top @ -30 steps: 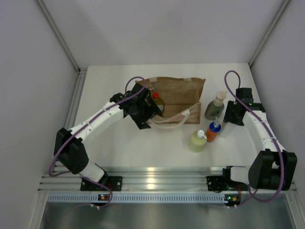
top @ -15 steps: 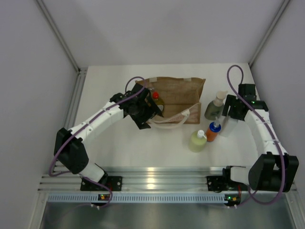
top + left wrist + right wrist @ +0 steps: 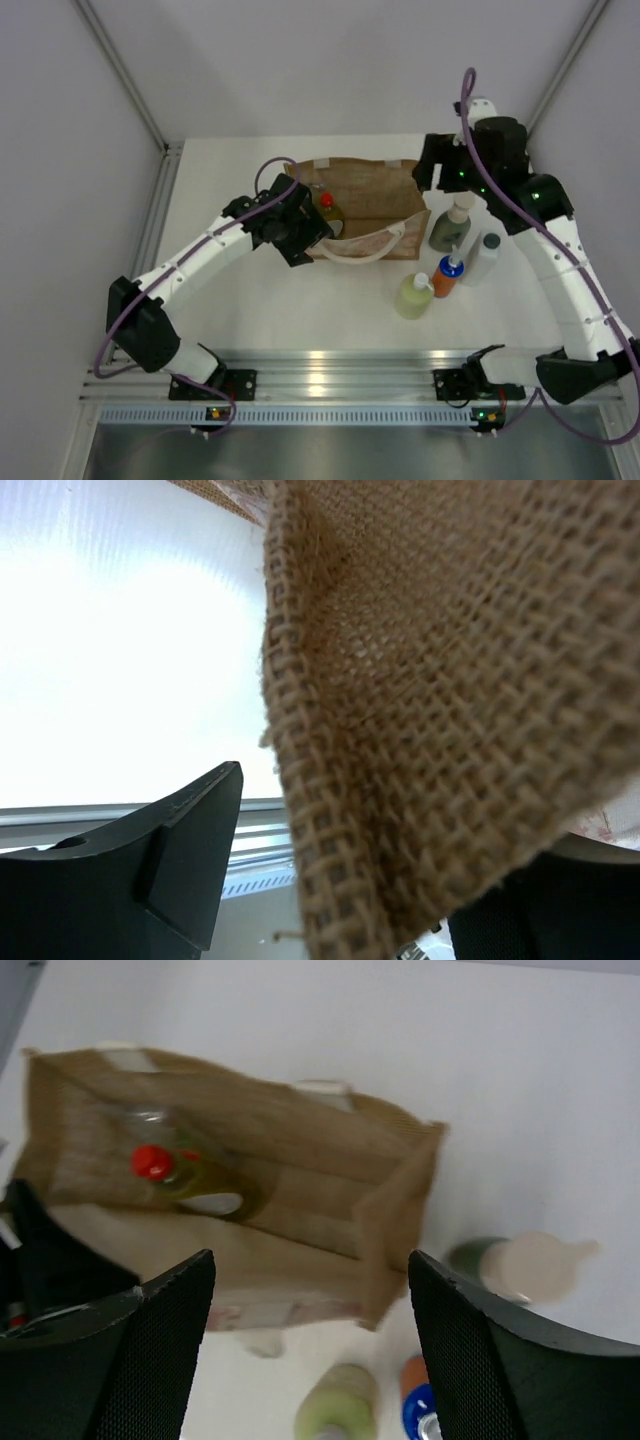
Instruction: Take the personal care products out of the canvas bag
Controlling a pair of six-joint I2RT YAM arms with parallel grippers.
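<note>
The right gripper hangs above the bag, jaws wide and empty. The left gripper is at the bag's left end, jaws apart with the woven wall between them and, as far as I can see, not yet pinched.

I'd say the next job is the yellow bottle, lying inside near that left end. The left should grip the wall firmly to hold the mouth open. The right should drop straight in, clear of the handles, and close across the bottle's body below the red cap.

- One bag.
- Four bottles out on the table to its right — grey-green, white, orange, pale-green.
- Two bottles inside.
- I can't spot a tube.
</note>
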